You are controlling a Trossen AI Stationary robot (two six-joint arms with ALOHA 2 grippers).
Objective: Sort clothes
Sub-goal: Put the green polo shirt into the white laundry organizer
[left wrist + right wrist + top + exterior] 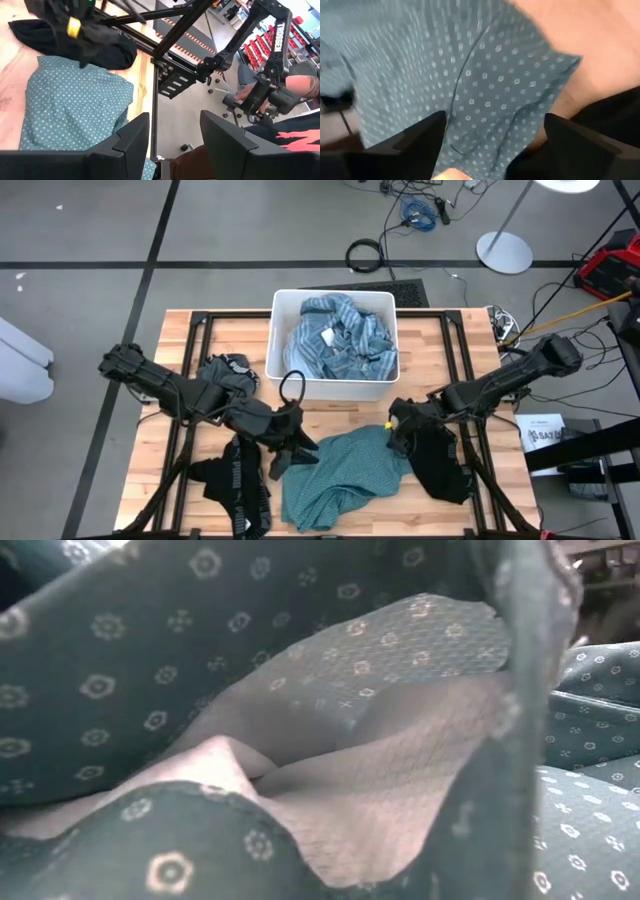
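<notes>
A teal-green dotted garment (pixel 340 478) lies spread on the table's near middle and fills the low view (pixel 200 640). My right gripper (pixel 397 430) stands open over its right edge (pixel 520 90), with cloth showing between the fingers (pixel 495 120). My left gripper (pixel 290 458) hovers open at the garment's left side, nothing between its fingers (pixel 175 117). A black garment (pixel 440 465) lies right of the teal one. A black garment with white lettering (pixel 240 495) lies near left. A light blue garment (pixel 340 335) fills the white bin (pixel 283 380). My right gripper points steeply down over the teal garment's right edge (pixel 555 75) with its fingers spread wide. Whether the fingertips (pixel 432 130) touch the cloth, I cannot tell. The garment lies rumpled and slack on the table.
A grey-white patterned garment (pixel 225 370) lies left of the bin. Black frame rails (pixel 470 360) run along the table's sides. Beyond the table's right edge a person's arm (pixel 305 85) shows beside another arm rig. Bare wood (pixel 440 340) lies right of the bin.
</notes>
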